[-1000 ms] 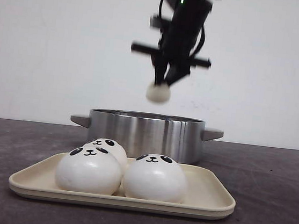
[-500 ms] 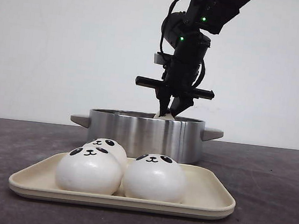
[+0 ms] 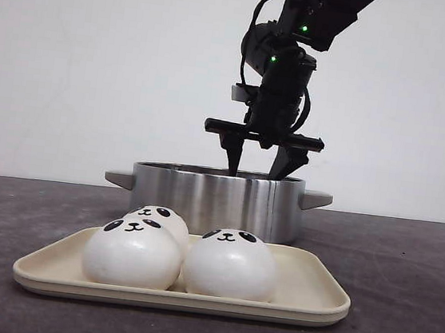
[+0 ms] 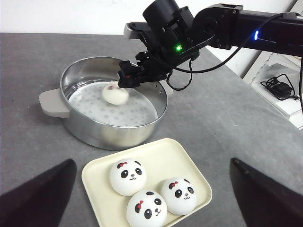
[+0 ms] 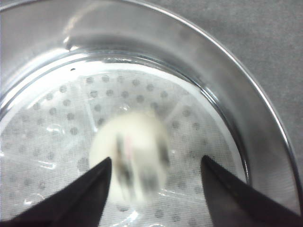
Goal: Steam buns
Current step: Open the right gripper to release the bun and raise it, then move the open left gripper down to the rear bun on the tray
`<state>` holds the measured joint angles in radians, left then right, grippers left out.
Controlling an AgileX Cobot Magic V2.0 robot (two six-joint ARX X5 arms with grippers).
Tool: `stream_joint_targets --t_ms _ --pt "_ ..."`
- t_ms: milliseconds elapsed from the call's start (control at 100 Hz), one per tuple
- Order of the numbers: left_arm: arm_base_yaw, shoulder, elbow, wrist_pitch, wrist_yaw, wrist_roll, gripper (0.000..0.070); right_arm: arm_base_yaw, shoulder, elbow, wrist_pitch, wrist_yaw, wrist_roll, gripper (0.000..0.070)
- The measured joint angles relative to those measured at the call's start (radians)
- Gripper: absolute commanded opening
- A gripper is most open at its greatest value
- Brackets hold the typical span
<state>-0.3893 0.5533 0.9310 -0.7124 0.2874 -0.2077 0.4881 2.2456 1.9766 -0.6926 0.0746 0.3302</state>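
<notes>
Tray (image 3: 312,293), near centre of worktop (image 3: 404,267): three buns (image 3: 132,251). Steel pot (image 3: 215,199), behind tray: fourth bun (image 4: 115,94), blurred, inside. Right claw (image 3: 260,161) above pot rim, spread, gripping nothing. Left claw (image 4: 151,194): spread.

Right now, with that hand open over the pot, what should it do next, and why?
Probably lift the right hand straight up, clear of the pot. Its fingers stand apart, and one bun lies loose inside on the perforated liner. Three buns wait on the tray, so rising clear lets it go for the next.
</notes>
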Motion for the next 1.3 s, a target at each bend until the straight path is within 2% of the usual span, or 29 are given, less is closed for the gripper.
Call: stream_joint_targets --t_ms 150,200,250,350,530,750,860,900,1180,1300 --pt "0.000 0.000 0.000 -0.002 0.000 0.000 0.0628 0.000 0.000 0.002 -0.002 0.000 0.000 0.0450" --pt "0.000 0.000 0.000 -0.003 0.000 0.000 0.0628 0.000 -0.001 0.008 -0.008 0.000 0.000 0.0419" --pt "0.000 0.000 0.000 -0.004 0.000 0.000 0.0628 0.001 -0.005 0.017 -0.014 0.000 0.000 0.0311" --pt "0.000 0.000 0.000 -0.006 0.000 0.000 0.0627 0.007 -0.046 0.026 -0.030 0.000 0.001 0.0001" --pt "-0.011 0.001 0.000 -0.007 0.000 -0.005 0.0626 0.060 -0.229 0.040 -0.026 0.014 -0.004 0.0008" --pt "-0.043 0.040 0.000 -0.015 0.000 -0.018 0.0618 0.191 -0.474 0.050 -0.070 0.112 -0.058 0.0008" --pt "-0.064 0.077 0.000 -0.014 0.000 -0.019 0.0550 0.281 -0.596 0.050 -0.098 0.156 -0.109 0.0008" --pt "-0.068 0.093 0.000 -0.013 0.000 -0.023 0.0546 0.317 -0.644 0.050 -0.107 0.170 -0.123 0.0008" --pt "-0.095 0.308 0.000 0.103 -0.003 -0.069 0.0556 0.521 -0.942 0.056 -0.176 0.260 -0.167 0.0008" --pt "-0.122 0.433 0.001 0.118 -0.063 -0.073 0.0559 0.555 -1.003 0.056 -0.245 0.301 -0.174 0.0008"
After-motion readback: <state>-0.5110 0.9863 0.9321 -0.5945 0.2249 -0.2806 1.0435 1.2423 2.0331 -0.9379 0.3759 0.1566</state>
